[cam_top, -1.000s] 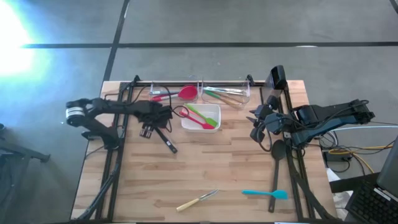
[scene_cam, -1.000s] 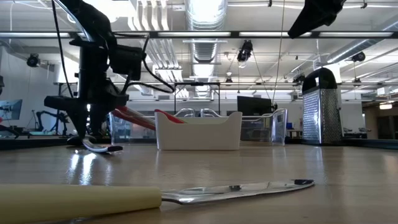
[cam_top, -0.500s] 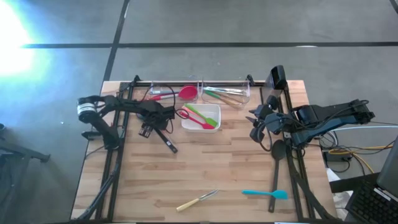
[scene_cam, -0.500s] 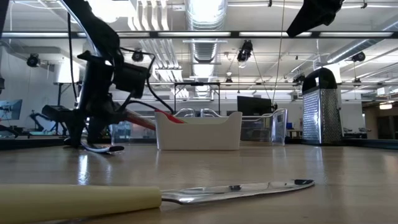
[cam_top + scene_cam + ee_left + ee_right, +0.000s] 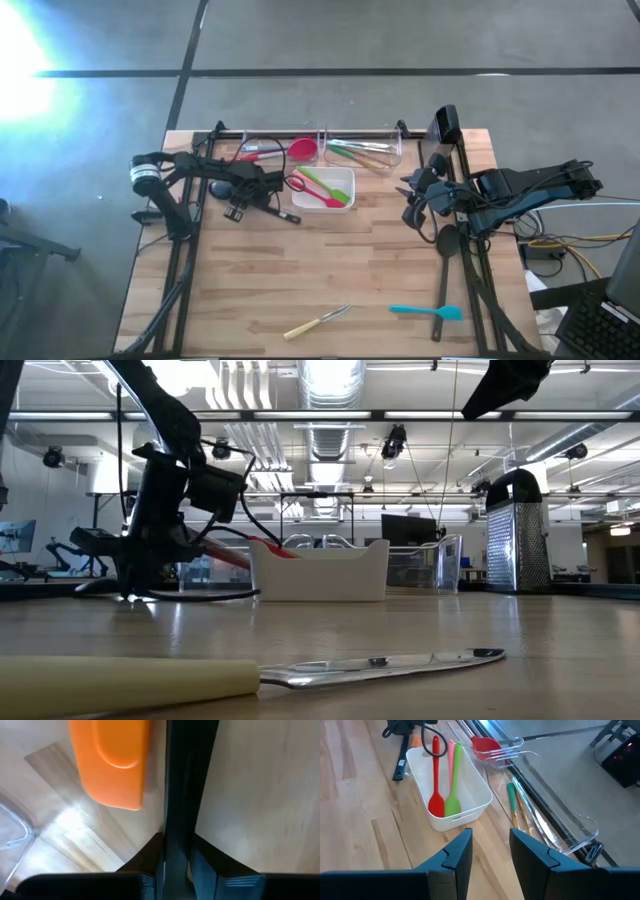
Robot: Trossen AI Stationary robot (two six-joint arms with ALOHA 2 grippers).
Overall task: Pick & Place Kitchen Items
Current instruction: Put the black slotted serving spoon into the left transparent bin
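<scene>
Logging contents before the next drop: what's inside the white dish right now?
Inside the white dish lie three utensils side by side: a red spatula, a pink-handled one whose head is hidden behind the others, and a green spatula. Anything beneath them cannot be seen.

Table (image 5: 330, 270): pale, faintly glossy planked wood; dish (image 5: 470, 795): smooth matt white plastic; bins (image 5: 555, 827): clear glossy plastic; knife (image 5: 380, 663): shiny metal blade, matt cream handle; spatula (image 5: 428, 312): matt blue.

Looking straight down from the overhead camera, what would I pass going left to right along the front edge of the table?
Cream-handled knife → blue spatula → black ladle, whose long handle runs toward the front edge beneath the spatula's head.
</scene>
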